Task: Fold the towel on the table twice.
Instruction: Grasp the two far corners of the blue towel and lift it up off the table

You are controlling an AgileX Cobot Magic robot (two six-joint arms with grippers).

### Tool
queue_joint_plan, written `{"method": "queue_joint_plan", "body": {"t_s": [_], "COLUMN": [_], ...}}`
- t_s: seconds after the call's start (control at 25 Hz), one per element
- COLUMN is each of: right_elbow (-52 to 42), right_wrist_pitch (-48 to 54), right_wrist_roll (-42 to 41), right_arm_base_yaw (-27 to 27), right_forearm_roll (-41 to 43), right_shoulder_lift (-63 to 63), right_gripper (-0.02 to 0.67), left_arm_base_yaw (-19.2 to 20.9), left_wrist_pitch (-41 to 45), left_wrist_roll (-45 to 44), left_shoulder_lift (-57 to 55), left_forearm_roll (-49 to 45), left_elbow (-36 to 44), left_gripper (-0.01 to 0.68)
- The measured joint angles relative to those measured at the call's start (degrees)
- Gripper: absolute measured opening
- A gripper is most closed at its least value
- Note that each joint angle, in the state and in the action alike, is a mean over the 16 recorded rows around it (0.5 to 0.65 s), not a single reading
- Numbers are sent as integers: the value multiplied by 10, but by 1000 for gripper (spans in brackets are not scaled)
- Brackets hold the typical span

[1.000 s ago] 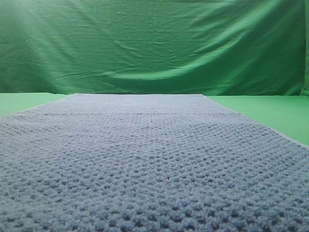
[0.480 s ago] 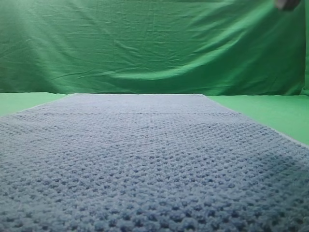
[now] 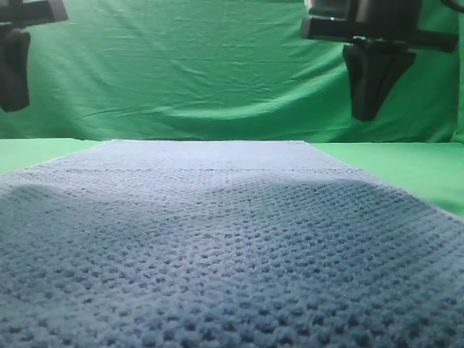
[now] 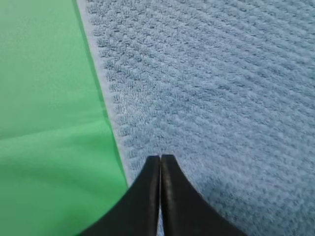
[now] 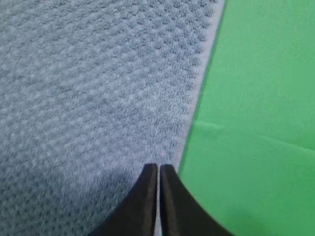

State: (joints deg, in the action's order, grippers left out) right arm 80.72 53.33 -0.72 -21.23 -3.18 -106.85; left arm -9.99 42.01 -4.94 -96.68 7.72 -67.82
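At far left of the high view, the black left gripper hangs in the air against the wrinkled green cloth backdrop, well above the towel's left side; its wrist camera shows the two black fingers pressed together with nothing between them, tips poised over the pale hemmed left edge of the thick blue-grey waffle-knit towel, where that edge meets the smooth bright green table. Across the middle, the towel lies spread flat and unfolded on the table, filling most of the foreground, its far edge running straight below the backdrop, with soft shadows darkening its left and centre. Over on the right, the black right gripper hangs from a dark mount, pointing down above the towel's right side; its wrist view shows the jaws likewise clenched on nothing, tips just above the towel's right hem beside bare green table
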Motion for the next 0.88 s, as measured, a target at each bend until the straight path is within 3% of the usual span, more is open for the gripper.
{"method": "queue_joint_plan", "body": {"t_s": [0.16,0.64,0.76,0.88], "right_elbow": [34,51,51,52], "right_wrist_pitch": [1,-38,-44,-49], "right_wrist_roll": [9,5,4,2], "right_arm_base_yaw": [-2,-3,-3,-3], "right_forearm_roll": [13,14,13,13], "right_shoulder_lift": [-51,-102,-107,-112], "right_gripper": [129,579,631,644], "left_arm_base_yaw": [0,0,0,-1], "left_wrist_pitch": [-15,-47,-46,-43], "left_wrist_roll": [0,12,23,37], "left_shoulder_lift": [-41,-90,-102,-117], "left_forearm_roll": [-7,-12,-21,-35], "left_elbow": [-22,-38,-41,-47], "left_gripper": [102,565,630,643]}}
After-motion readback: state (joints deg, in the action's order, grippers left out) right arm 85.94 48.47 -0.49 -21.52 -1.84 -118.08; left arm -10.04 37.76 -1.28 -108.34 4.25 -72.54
